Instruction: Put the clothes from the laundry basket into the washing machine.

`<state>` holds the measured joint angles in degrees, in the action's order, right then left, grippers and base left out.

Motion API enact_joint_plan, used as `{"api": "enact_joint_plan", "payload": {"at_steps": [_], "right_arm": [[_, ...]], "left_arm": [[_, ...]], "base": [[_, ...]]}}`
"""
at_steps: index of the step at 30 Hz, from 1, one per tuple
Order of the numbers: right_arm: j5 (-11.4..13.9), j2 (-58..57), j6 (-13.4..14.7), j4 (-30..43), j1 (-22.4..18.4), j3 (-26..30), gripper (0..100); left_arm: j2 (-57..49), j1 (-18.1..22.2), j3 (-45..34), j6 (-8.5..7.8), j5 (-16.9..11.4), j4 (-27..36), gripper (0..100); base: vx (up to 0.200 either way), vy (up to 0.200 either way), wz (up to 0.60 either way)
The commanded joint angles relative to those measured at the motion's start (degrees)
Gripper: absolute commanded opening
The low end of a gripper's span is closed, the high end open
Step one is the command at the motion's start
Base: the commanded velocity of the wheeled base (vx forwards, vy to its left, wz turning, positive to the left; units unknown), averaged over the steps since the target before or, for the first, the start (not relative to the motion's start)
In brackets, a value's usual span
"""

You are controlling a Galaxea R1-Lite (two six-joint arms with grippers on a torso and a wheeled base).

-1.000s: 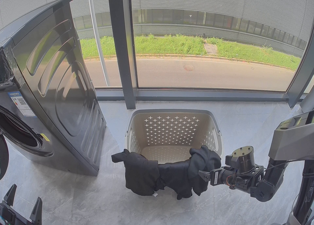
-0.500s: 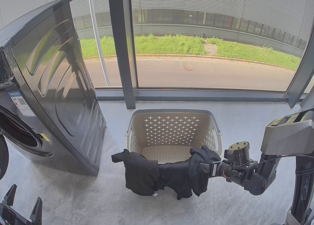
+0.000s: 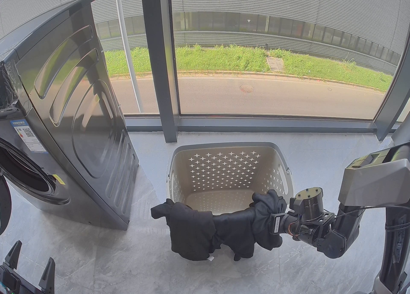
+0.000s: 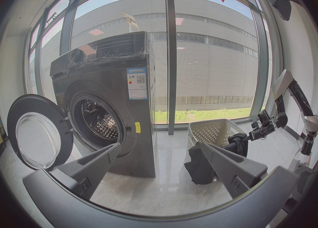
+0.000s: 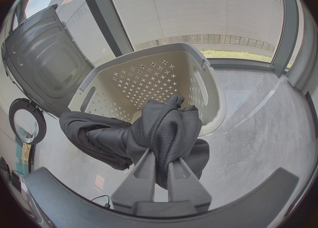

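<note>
A black garment (image 3: 222, 228) hangs over the near rim of the beige laundry basket (image 3: 230, 166), most of it draped down the outside toward the floor. My right gripper (image 3: 273, 222) is shut on the garment's right-hand bunch (image 5: 165, 132), at the basket's near right corner. The dark grey washing machine (image 3: 64, 107) stands to the left with its round door (image 4: 36, 132) swung open and the drum (image 4: 99, 122) exposed. My left gripper (image 3: 30, 265) hangs low at the near left, open and holding nothing, well away from the basket.
The basket (image 4: 212, 131) sits on pale marble floor before a tall window with a grey pillar (image 3: 160, 51) behind it. Bare floor lies between machine and basket.
My right gripper has closed on the garment's right end. The basket and garment have shifted a little to the right.
</note>
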<state>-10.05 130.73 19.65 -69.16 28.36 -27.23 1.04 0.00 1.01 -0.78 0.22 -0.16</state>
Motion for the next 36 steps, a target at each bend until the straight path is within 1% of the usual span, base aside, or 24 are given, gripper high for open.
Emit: {"api": "enact_joint_plan", "payload": {"at_steps": [1,7,10,13,15,18,23,24,26,31,36], "right_arm": [[0.03,-2.32,0.12,-0.10,1.26,1.39,0],[0.03,-4.70,0.56,0.08,3.46,3.42,0],[0.03,-5.31,2.06,-0.01,4.60,3.85,0],[-0.24,-7.16,2.32,-0.10,4.78,4.12,0],[-1.20,-10.94,2.32,-0.01,5.04,4.38,0],[-1.38,-15.24,2.15,-0.01,5.92,5.00,0],[-1.73,-26.85,1.44,-0.01,8.47,5.61,0],[-1.73,-27.46,1.27,-0.01,8.65,5.61,0],[-1.73,-32.65,-0.67,-0.01,10.23,5.26,0],[-0.41,-37.66,-4.62,-1.59,11.63,4.82,0],[3.37,-37.66,-10.25,-7.40,11.55,5.52,0]], "left_arm": [[-1.04,0.00,-0.92,-0.01,0.04,-0.02,100],[-1.04,0.00,-0.92,-0.01,0.04,-0.02,100],[-1.04,0.00,-0.92,-0.01,0.04,-0.02,100],[-1.04,0.00,-0.92,-0.01,0.04,-0.02,100],[-1.04,0.00,-0.92,-0.01,0.04,-0.02,100],[-1.04,0.00,-0.92,-0.01,0.04,-0.02,100],[-1.04,0.00,-0.92,-0.01,0.04,-0.02,100],[-1.04,0.00,-0.92,-0.01,0.04,-0.02,100],[-1.04,0.00,-0.92,-0.01,0.04,-0.02,100],[-1.04,0.00,-0.92,-0.01,0.04,-0.02,100],[-1.04,0.00,-0.92,-0.01,-0.04,-0.02,100]], "base": [[0.000,0.000,0.00],[0.000,0.000,0.00],[0.000,0.000,0.00],[0.000,0.000,0.00],[0.000,0.000,0.00],[0.000,0.000,0.00],[0.000,0.000,0.00],[0.000,0.000,0.00],[0.000,0.000,0.00],[0.000,0.000,0.00],[0.000,0.000,0.00]]}}
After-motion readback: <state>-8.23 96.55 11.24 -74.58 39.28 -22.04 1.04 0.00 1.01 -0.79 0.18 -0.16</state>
